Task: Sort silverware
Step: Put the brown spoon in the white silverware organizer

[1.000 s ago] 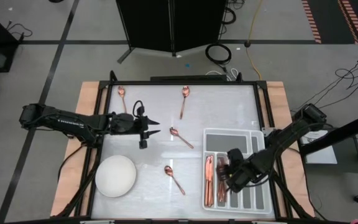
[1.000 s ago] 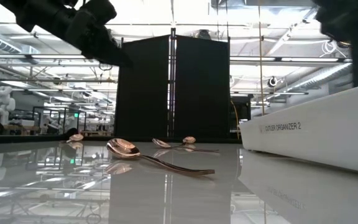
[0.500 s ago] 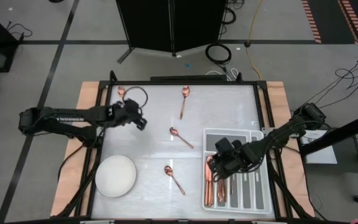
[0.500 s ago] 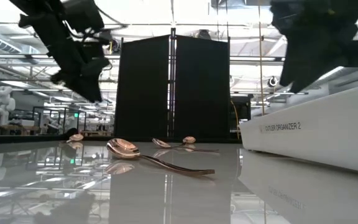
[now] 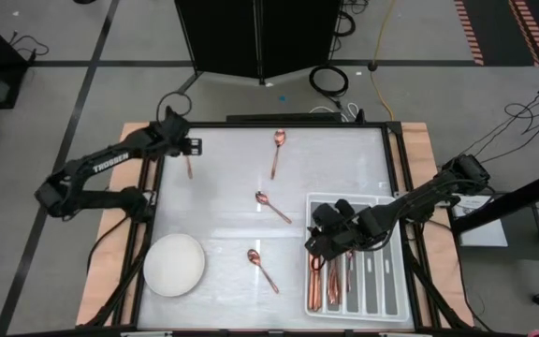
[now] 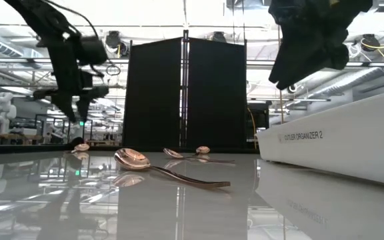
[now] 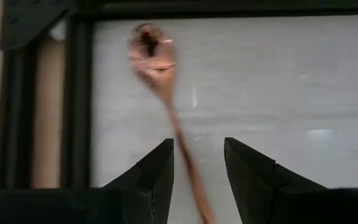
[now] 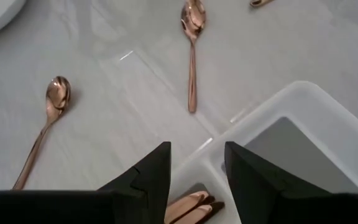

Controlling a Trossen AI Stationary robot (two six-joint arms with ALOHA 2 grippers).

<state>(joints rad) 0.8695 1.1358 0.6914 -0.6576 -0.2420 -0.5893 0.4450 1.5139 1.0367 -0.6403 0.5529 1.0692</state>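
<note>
Several copper spoons lie flat on the white table. One is near the far-left corner (image 5: 186,161); in the left wrist view its bowl (image 7: 151,53) shows, and its handle runs back between my fingers. My left gripper (image 7: 199,163) hangs open above it (image 6: 79,100), clear of it. Other spoons lie at the far middle (image 5: 277,150), the centre (image 5: 271,206) and the near middle (image 5: 262,269). My right gripper (image 8: 197,165) is open and empty, raised over the left end of the grey divided tray (image 5: 382,281). That tray holds copper pieces (image 5: 316,276).
A white round bowl (image 5: 174,265) sits at the near-left of the table. The black frame rail (image 7: 73,99) runs close beside the far-left spoon. The tray's tall white wall (image 6: 339,140) stands on the table's right. Bare table lies between the spoons.
My left gripper has swung from the table's left middle to the far-left corner and tipped from level to pointing down over the spoon there. My right gripper has moved from the tray's near part toward its far-left corner. No spoon has moved.
</note>
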